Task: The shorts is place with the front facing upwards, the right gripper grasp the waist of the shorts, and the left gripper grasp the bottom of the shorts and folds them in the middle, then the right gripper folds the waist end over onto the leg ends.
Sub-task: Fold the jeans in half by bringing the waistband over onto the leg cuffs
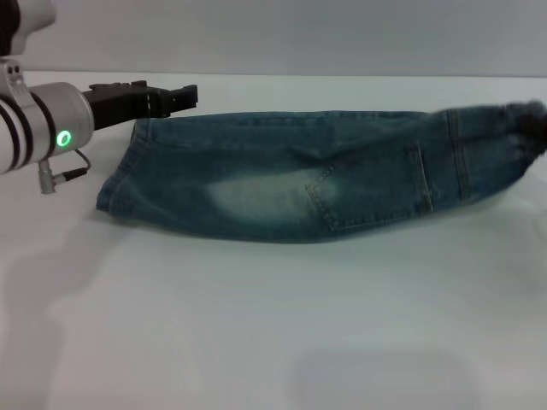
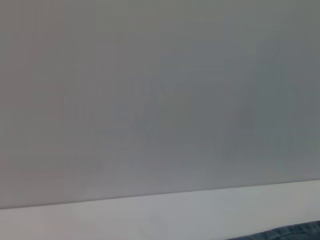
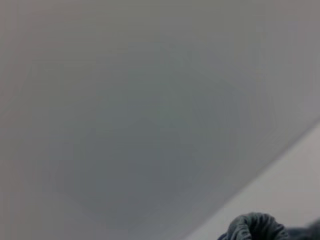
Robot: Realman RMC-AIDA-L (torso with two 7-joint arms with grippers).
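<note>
A: Where are the shorts (image 1: pixel 308 175)?

B: Flat on the white table (image 1: pixel 256 325), folded lengthwise into one long band running left to right. One pale faded patch and a back pocket face up.

A: Which end is which?

B: Leg ends (image 1: pixel 120 175) at the left, gathered waist (image 1: pixel 513 128) at the far right edge of the head view, bunched and a little raised.

A: Left gripper (image 1: pixel 184 96)?

B: At the upper left, black claw reaching in level from the white arm with the green light. Its tip sits just beside the far corner of the leg ends. Clenched or released: cannot tell.

A: Right gripper?

B: Just its dark fingertips show at the right edge of the head view, at the gathered waist. Its wrist camera catches only a ruffled bit of waistband (image 3: pixel 255 227) against the grey wall.
</note>
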